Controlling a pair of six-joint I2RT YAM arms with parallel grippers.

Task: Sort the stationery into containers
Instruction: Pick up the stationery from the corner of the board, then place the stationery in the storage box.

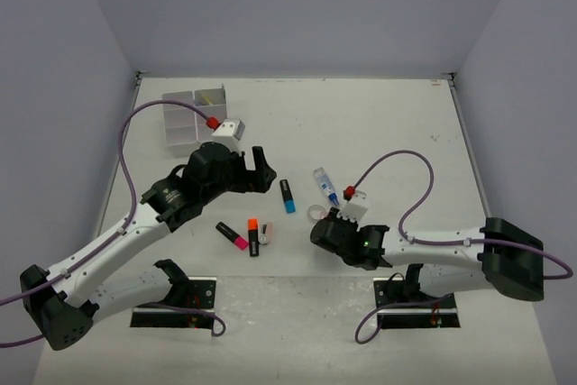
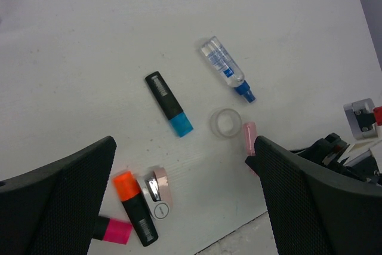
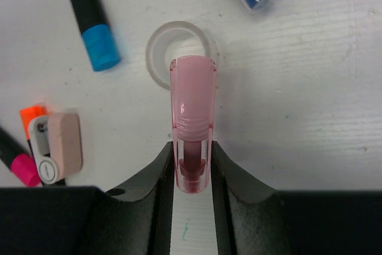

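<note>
My right gripper [image 3: 192, 160] is shut on the base of a pink translucent stick [image 3: 192, 103]. The stick points at the clear tape ring [image 3: 160, 49] and sits low over the table. In the top view this gripper [image 1: 321, 228] is just below the ring [image 1: 316, 213]. My left gripper [image 2: 184, 145] hangs open and empty over the table. Around it lie a blue-ended highlighter [image 2: 169, 103], an orange one [image 2: 135, 206], a pink one [image 2: 113, 230], a blue-capped tube [image 2: 227, 68] and a pale pink dispenser [image 2: 156, 190]. The divided tray [image 1: 180, 123] stands at the back left.
The tray's far compartment holds thin yellowish pens [image 1: 209, 96]. Purple cables [image 1: 397, 158] loop from both arms. The table's front edge [image 1: 297, 279] runs just below the loose items. The left arm [image 1: 135, 232] stretches diagonally from the near left corner.
</note>
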